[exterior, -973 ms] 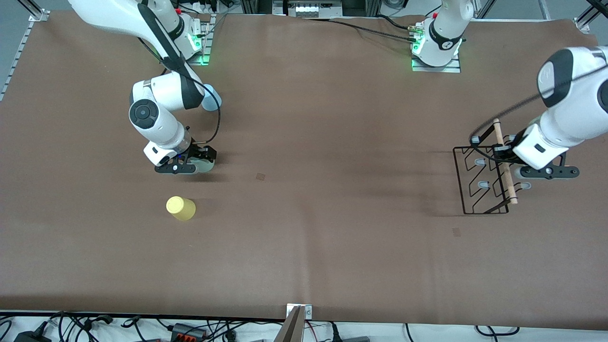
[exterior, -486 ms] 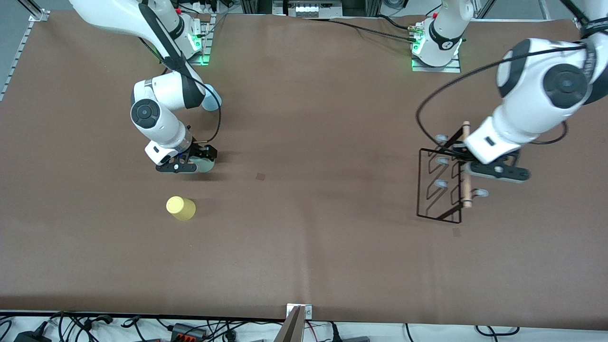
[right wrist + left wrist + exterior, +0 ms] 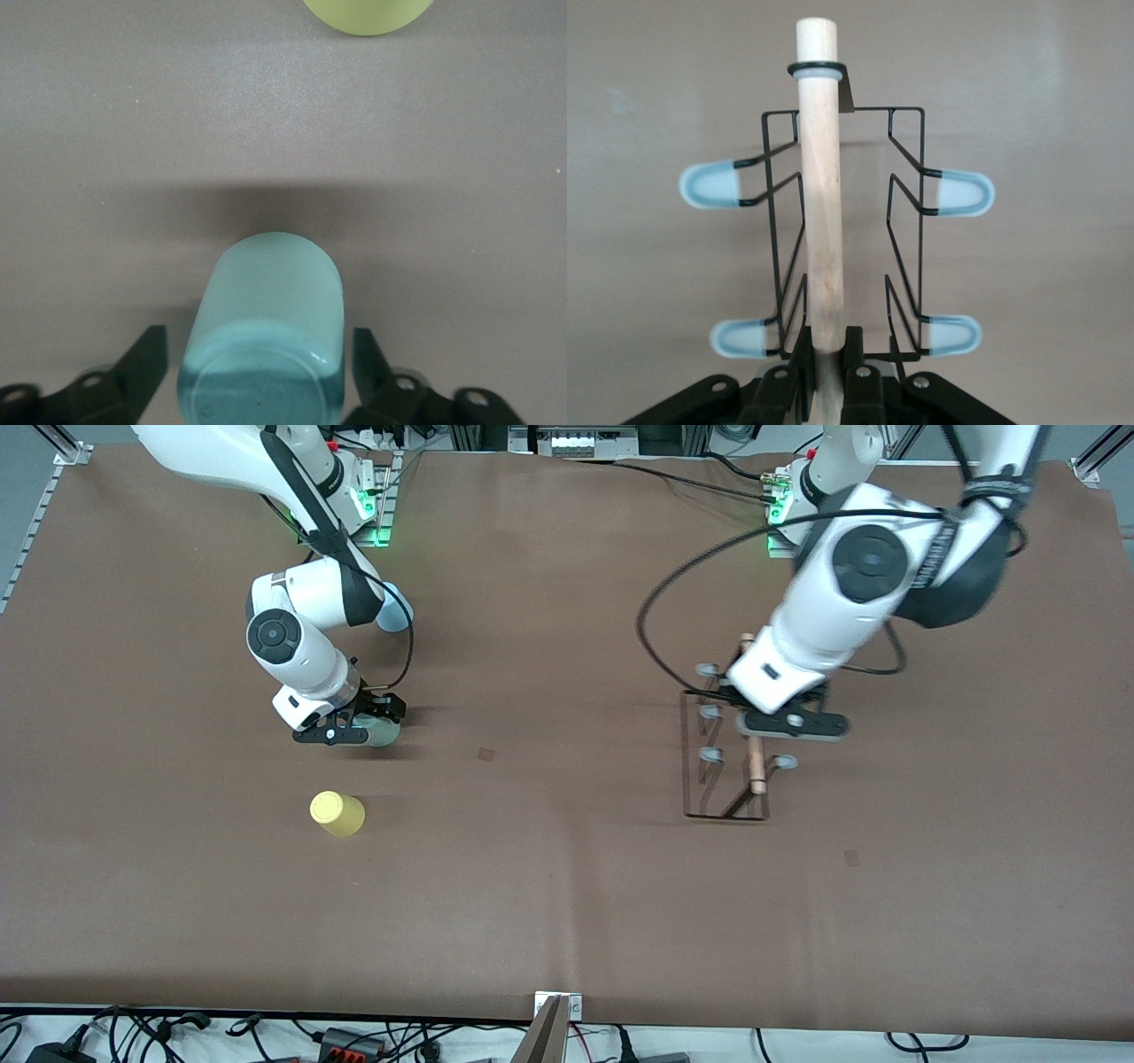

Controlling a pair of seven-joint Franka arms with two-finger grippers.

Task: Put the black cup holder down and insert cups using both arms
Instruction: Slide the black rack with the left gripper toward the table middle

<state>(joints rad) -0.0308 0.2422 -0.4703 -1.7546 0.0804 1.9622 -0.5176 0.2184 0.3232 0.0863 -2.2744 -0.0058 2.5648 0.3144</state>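
Note:
My left gripper is shut on the wooden rod handle of the black cup holder and holds it over the table, between its middle and the left arm's end. The holder's grey-tipped pegs stick out on both sides of the rod in the left wrist view, where the gripper clamps the rod partway along. My right gripper is low at the table, open, with a finger on each side of the mint green cup, also visible in the front view. The yellow cup stands nearer the camera. The light blue cup is partly hidden by the right arm.
The yellow cup's edge shows a short way past the mint cup in the right wrist view. A small dark mark lies on the brown mat near the middle. Cables and a metal bracket line the table's front edge.
The left arm has carried the cup holder from the left arm's end of the table toward the middle. The right gripper has stayed around the mint green cup.

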